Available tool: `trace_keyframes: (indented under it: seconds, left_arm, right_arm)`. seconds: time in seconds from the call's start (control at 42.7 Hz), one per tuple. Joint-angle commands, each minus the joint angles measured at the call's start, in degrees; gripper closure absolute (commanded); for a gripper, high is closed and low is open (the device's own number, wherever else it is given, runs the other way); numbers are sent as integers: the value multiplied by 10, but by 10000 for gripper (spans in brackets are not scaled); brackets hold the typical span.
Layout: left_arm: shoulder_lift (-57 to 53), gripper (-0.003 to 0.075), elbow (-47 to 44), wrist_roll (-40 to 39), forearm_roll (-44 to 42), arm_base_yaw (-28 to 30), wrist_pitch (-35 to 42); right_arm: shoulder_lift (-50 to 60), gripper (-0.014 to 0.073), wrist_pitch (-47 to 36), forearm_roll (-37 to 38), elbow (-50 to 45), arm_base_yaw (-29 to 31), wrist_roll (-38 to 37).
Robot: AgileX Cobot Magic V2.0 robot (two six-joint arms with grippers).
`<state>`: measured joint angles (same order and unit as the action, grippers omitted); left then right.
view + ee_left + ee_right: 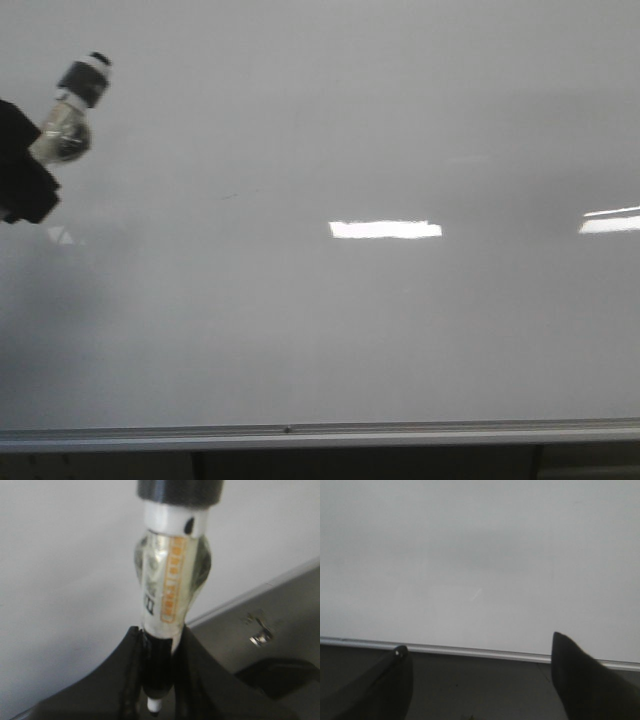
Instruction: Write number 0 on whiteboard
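Left gripper (155,680) pinches marker (170,580) tight near its tip end, cap end sticking out. Marker looks light, hard, smooth plastic; may slip. Best hold: thin dark part by fingers (100,680).

Whiteboard (330,330) big, stiff, shiny, fills front view. No number 0 drawn yet.

Right gripper (480,680) wide open, holds nothing, faces board's rail (470,651).

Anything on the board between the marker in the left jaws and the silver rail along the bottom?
Nothing written: in the front view the whiteboard is bare between the marker and the rail, apart from shadow. No 0 is drawn yet.
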<state>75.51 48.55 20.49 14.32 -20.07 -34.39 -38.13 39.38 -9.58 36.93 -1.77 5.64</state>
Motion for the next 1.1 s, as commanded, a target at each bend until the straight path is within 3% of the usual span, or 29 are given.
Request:
trace_keyframes:
  seconds: [0.0, 0.117, 0.258, 0.351, 0.586, 0.749, 1.077]
  left_arm:
    - [-19, 733, 39, 121, 108, -47, -47]
    - [-19, 733, 57, 237, 212, -83, -129]
    - [-19, 733, 64, 340, 324, -90, -251]
    - [-19, 733, 64, 376, 366, -90, -312]
    - [-19, 733, 64, 395, 397, -90, -345]
    - [-19, 733, 64, 395, 405, -90, -353]
    - [-19, 733, 64, 395, 408, -90, -353]
  right_arm:
    - [-40, 1, 13, -44, 54, -21, 49]
    - [-77, 1, 63, -106, 94, -48, 100]
    - [-126, 1, 139, -246, 154, -73, 206]
    - [-162, 1, 201, -375, 178, -75, 305]
    - [-244, 1, 312, -588, 192, -75, 410]
    - [-299, 1, 323, -646, 192, -86, 446]
    - [-348, 1, 257, -651, 192, -191, 461]
